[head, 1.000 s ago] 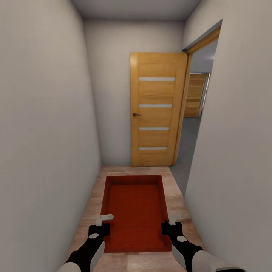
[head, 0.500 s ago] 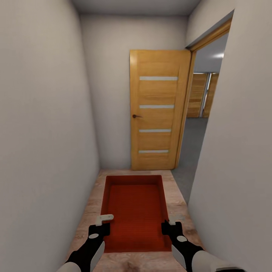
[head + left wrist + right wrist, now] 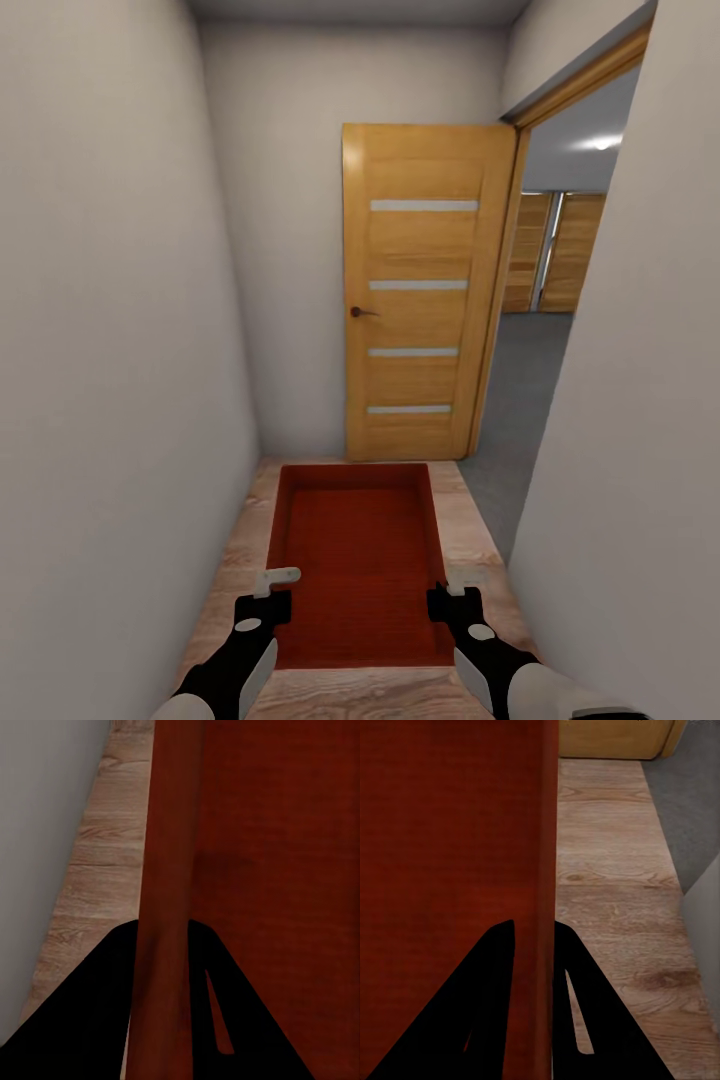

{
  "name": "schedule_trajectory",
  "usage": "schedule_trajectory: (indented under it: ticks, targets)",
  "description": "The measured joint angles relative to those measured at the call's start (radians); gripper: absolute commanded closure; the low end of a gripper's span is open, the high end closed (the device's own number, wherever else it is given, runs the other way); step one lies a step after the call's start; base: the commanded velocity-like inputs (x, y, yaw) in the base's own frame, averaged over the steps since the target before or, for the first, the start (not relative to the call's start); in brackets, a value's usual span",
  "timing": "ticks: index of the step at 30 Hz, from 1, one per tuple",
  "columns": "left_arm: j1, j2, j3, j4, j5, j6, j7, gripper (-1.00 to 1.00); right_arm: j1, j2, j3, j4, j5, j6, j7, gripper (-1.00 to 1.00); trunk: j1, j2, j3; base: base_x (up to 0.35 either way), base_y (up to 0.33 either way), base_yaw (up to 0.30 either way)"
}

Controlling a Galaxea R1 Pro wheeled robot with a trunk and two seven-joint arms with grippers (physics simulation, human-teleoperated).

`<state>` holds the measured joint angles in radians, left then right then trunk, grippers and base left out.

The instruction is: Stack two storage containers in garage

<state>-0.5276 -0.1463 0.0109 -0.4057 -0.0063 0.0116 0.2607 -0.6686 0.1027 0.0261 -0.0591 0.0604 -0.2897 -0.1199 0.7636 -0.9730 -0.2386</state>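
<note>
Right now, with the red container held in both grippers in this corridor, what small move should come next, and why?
Probably roll forward slightly, then turn right. The storage container is clamped by the left gripper and right gripper; the wooden door blocks straight ahead, and grey concrete floor shows through the doorway on the right.

Storage container [image 3: 355, 555] between walls, before the open door [image 3: 420, 290].
</note>
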Motion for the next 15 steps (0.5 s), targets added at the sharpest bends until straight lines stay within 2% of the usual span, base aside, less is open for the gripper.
schedule_trajectory:
  ticks: [15]
  targets:
    - [0.000,-0.001,0.001,0.001,0.000,0.000,0.000,1.00,0.000,0.000,0.000,0.000,0.000,0.001,0.001,1.00,0.000,0.000,0.000,0.321,0.000,0.000]
